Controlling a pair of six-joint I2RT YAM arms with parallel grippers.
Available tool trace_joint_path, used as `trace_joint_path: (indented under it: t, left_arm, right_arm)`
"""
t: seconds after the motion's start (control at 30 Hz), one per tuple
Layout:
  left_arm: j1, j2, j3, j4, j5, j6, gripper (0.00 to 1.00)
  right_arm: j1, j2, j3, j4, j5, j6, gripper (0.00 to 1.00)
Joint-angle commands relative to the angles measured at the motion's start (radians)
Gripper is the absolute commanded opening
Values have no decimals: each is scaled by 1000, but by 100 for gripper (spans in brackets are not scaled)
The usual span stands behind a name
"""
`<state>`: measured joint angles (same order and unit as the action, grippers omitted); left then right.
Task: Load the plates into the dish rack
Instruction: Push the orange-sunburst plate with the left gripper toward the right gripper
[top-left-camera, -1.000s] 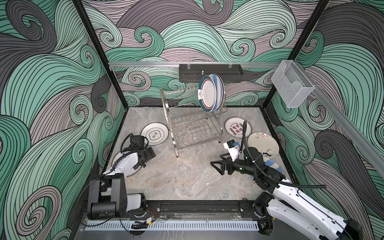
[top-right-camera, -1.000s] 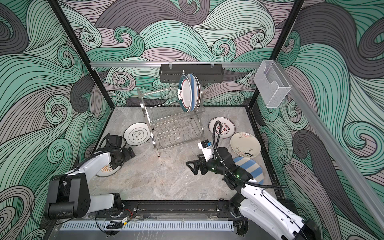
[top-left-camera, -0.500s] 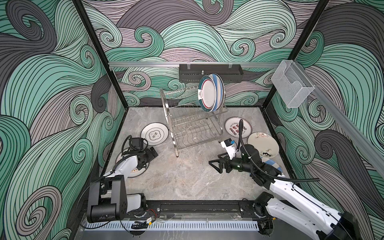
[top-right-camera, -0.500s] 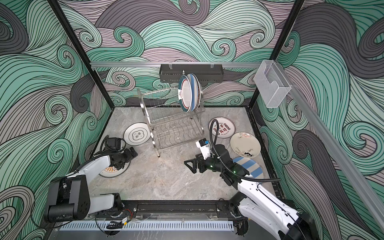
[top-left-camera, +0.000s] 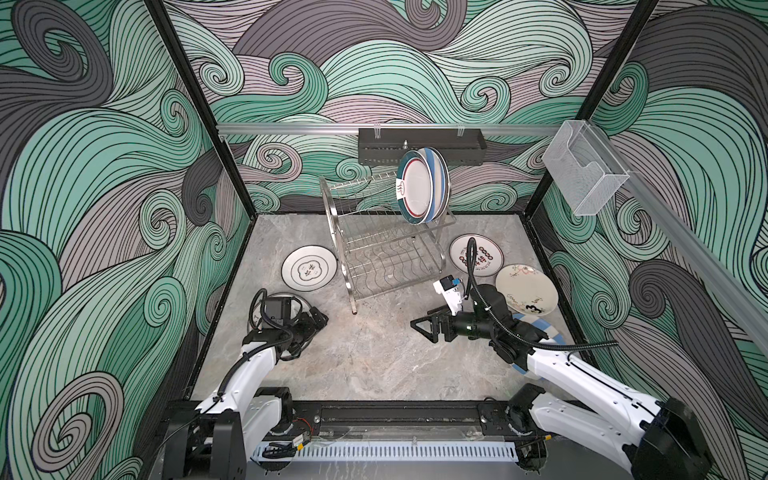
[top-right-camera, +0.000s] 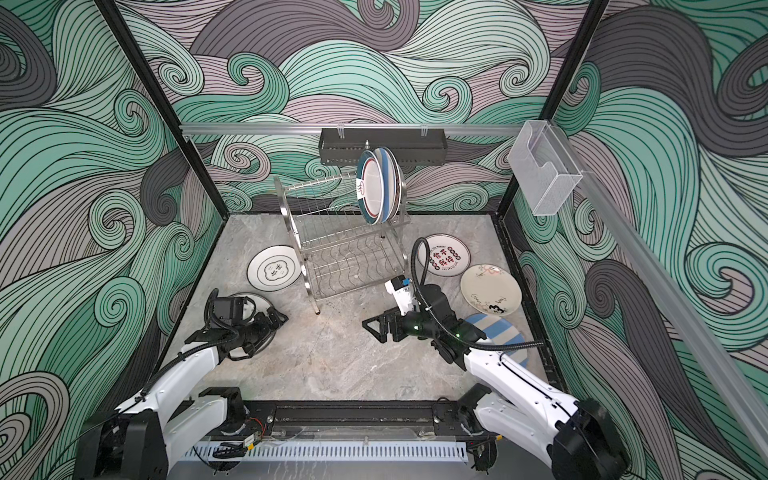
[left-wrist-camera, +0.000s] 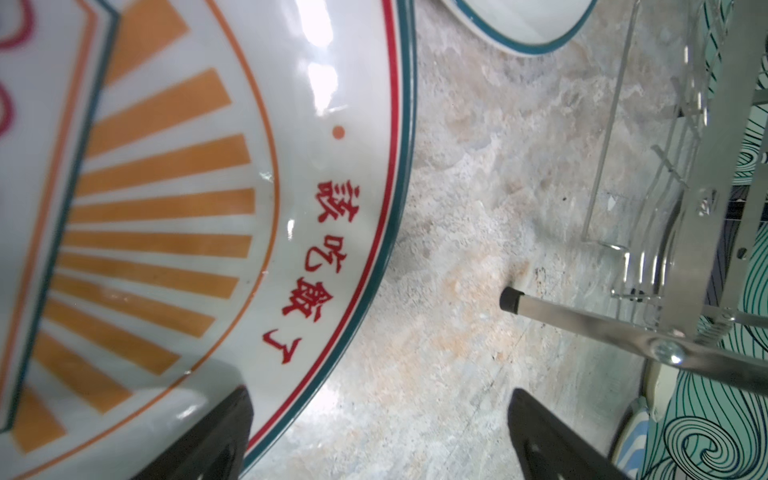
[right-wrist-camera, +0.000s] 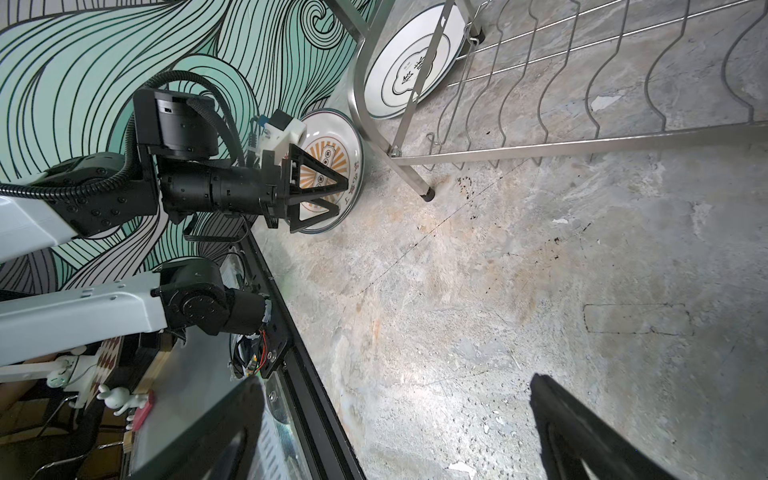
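Plainly the left gripper (left-wrist-camera: 380, 395) stood wide open and gripped nothing: one finger (left-wrist-camera: 208, 440) hung over the sunburst plate (left-wrist-camera: 166, 208) and the other over the bare table (left-wrist-camera: 457, 208), with the plate's teal-and-red rim between them. That plate lay flat near a front leg of the dish rack (top-left-camera: 386, 257). The right gripper (top-left-camera: 422, 330) was likewise spread wide and empty, above open table in front of the rack. Three plates stood on edge at the right end of the rack's upper tier, a teal-rimmed plate (top-left-camera: 417, 187) with a blue-banded plate (top-left-camera: 441, 178) and a dark-rimmed one just behind it. Flat on the table lay a clover-marked plate (top-left-camera: 308, 268) left of the rack and, to its right, a red-lettered plate (top-left-camera: 486, 257), a cream plate (top-left-camera: 530, 286) and a blue-striped plate (top-right-camera: 494, 332) partly under the right arm
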<state>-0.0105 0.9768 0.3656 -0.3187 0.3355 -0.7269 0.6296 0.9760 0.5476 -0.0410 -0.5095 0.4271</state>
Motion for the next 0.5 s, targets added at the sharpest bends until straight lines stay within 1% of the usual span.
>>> trace_joint_path:
  t: [0.0,0.1,0.27,0.4,0.47]
  left_arm:
    - [-30,10,-27,-51,33,-56,98]
    - [-82,13,-16,-48,20,-79,99]
    - [-203,12,-10,-29,-14,-155,99]
    - [-282,-11,-15,-32,-52,-206,99]
    - [-322,-19,-25,-6,-57,-236,99]
  right_arm:
    - [-3,-3,21,9,-19,-4,99]
    - [-3,-12,25,-17,-11,-18,99]
    - [-3,-23,28,-43,2,-32,100]
    - [-3,-30,32,-60,3,-35,100]
    - [-3,-34,32,-66,4,-39,100]
